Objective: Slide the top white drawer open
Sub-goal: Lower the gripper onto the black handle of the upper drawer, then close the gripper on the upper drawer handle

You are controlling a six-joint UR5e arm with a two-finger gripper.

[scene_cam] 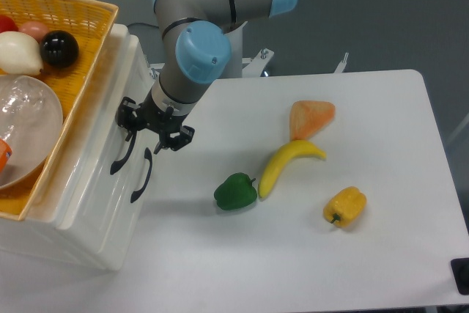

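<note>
- Hovering at the cabinet front, the tool (154, 131) sits at the upper end of the black handle (123, 154) of the top white drawer (94, 153); whether its fingers are clenched on the handle cannot be told.
- At nine o'clock on the tabletop (293, 254), the drawer sits under a yellow wicker basket (73, 16).
- A green pepper (235, 191), banana (287, 161) and yellow pepper (344, 207) lie toward three o'clock.

Arm reaches down-left, pincer (155, 131) spread open.
</note>
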